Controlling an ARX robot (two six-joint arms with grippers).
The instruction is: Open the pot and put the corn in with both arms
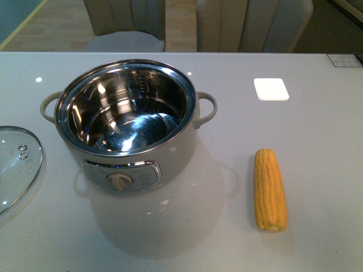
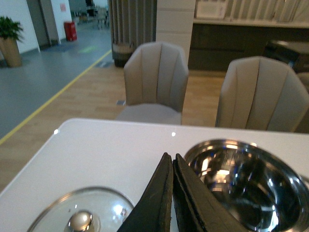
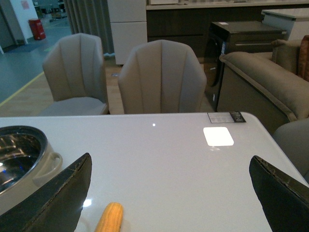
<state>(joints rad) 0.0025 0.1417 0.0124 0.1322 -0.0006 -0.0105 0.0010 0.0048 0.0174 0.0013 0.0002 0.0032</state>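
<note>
Though spread wide, right fingers (image 3: 53, 203) empty, corn (image 3: 109, 217) between, bare table (image 3: 169, 159) ahead, left fingers (image 2: 155, 203) closed, empty, between lid (image 2: 53, 212) and pot (image 2: 227, 143) rim.

Open-plan office lounge: grey fluted upholstered chairs (image 2: 155, 79) at a glossy white table (image 2: 116, 145), a yellow floor line (image 2: 53, 98), a potted green plant (image 2: 9, 26) and a beige sofa (image 3: 263, 79).

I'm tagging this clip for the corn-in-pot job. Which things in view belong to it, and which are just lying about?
Job: pot, open; glass lid, off, on the table beside it; corn; left end effector, shut; right end effector, open.
Lying about: white square pad; printed label at the table's far corner; two chairs behind.
</note>
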